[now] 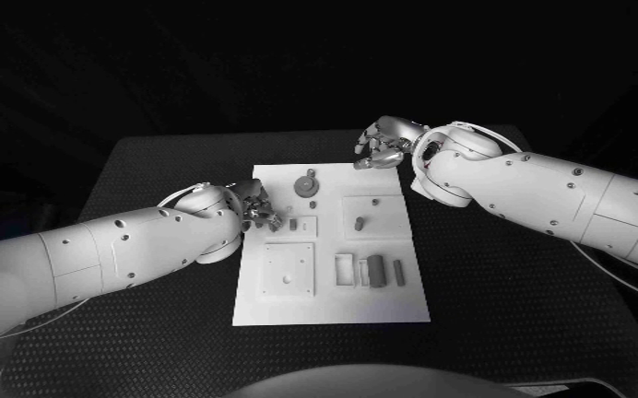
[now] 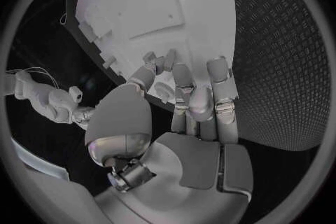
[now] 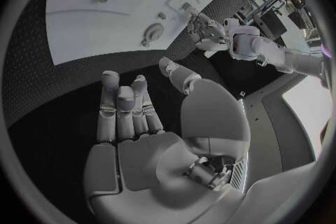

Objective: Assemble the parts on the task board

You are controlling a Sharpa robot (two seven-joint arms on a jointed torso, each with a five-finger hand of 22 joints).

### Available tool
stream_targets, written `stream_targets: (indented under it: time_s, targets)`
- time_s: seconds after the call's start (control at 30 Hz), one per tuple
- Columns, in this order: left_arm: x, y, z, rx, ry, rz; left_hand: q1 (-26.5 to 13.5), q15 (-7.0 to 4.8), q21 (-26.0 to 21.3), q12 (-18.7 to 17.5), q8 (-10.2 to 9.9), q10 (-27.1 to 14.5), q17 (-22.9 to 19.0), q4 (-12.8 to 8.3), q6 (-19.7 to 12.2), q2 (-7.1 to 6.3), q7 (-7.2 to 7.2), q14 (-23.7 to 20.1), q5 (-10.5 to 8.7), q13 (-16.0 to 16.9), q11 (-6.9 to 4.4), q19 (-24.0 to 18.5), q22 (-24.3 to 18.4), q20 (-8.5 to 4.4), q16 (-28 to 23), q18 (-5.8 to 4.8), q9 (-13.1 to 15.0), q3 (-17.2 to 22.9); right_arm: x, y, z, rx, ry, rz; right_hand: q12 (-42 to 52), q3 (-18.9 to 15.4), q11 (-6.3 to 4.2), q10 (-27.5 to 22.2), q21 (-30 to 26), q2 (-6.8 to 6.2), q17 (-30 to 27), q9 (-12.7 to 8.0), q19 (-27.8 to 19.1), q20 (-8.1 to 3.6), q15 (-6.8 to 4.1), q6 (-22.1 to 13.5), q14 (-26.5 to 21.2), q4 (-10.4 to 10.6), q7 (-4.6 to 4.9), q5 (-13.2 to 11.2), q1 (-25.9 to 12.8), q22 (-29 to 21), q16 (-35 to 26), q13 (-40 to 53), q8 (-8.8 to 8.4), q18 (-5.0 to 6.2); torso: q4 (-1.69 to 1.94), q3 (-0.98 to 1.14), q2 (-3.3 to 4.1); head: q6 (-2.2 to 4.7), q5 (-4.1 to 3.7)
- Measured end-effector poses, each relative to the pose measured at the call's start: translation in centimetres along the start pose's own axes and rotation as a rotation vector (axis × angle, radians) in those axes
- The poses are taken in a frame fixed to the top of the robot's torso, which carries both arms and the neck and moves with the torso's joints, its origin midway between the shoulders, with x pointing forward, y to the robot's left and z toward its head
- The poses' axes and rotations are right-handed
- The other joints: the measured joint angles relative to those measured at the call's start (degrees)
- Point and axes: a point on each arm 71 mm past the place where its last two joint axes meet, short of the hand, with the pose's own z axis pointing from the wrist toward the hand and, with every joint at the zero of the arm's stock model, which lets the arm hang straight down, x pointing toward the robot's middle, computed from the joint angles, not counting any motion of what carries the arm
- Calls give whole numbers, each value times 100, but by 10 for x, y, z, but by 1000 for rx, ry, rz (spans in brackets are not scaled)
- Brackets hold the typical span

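Note:
The white task board (image 1: 333,301) lies in the middle of the black table. On it are a round part (image 1: 307,186), a short peg (image 1: 359,224), two dark bars (image 1: 376,270) and a square plate (image 1: 289,267). My left hand (image 1: 255,206) is at the board's left edge, its fingers (image 2: 189,95) reaching over the rim of the board (image 2: 161,5) with the thumb close beside them. Whether anything is pinched there is hidden. A small piece (image 1: 295,227) lies just beside those fingertips. My right hand (image 1: 383,149) hovers at the board's far right corner; its fingers (image 3: 129,106) are half curled and hold nothing.
Black textured table (image 1: 505,269) surrounds the board on all sides. In the right wrist view the board (image 3: 91,28) lies beyond the fingertips, with my left hand (image 3: 203,31) at its far edge.

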Motion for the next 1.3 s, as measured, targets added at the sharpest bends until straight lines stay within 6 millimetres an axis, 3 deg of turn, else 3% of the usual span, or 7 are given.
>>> stream_targets:
  time_s: [0.93, 1.13, 1.2, 1.3]
  targets:
    - [-1, -1, 3, -4, -4, -22, -14, -3, -43, 0, -29, -4, -17, -5, -59, 29, 40, -3, -56, -42, 1, -9, -2, 11, 0, 0, -67, 159, 0, -1, 0, 5, 5, 15, 0, -1, 0, 0, 0, 0, 1, -9, -8, 8, 0, 15, 0, 31, 14, 0, 0, 0, 0, -4, 0, 0, -2, 2, 0, -2, -18]
    - [0, 0, 4, -6, -2, -27, 24, -9, -84, 39, -51, -51, -38, 333, -100, 49, 41, -13, -306, -61, 11, -10, -2, 11, -23, 1, -101, 106, 0, -1, 0, 5, 5, 15, -1, 0, 0, 0, 0, 0, 1, -10, -8, 8, 0, 15, 0, 31, 10, 0, 0, 0, 0, -4, 0, 0, -2, 1, 0, 1, -19]
    - [0, 0, 4, -7, 0, -29, 20, -9, -97, 39, -52, -51, -39, 460, -100, 33, 41, -13, -507, -66, 11, -2, -3, 4, -23, 1, -118, 105, 0, -1, 0, 6, 5, 15, -1, 0, 0, 0, 0, 0, 1, -10, -8, 8, 0, 14, 0, 31, 9, 0, 1, 0, 0, -4, 0, 0, -2, 1, 0, 1, -20]
    - [0, 1, 3, -9, 2, -33, -106, -8, -112, 39, -49, -83, -39, 633, -121, -93, 61, -13, -712, -76, 19, 14, -3, -11, -23, 1, -110, 101, 0, -1, 0, 6, 5, 15, -1, 0, 0, 0, 0, -1, 1, -10, -8, 8, 0, 14, 0, 31, 8, 0, 1, 0, 0, -4, 0, 0, -1, 1, 0, -1, -22]
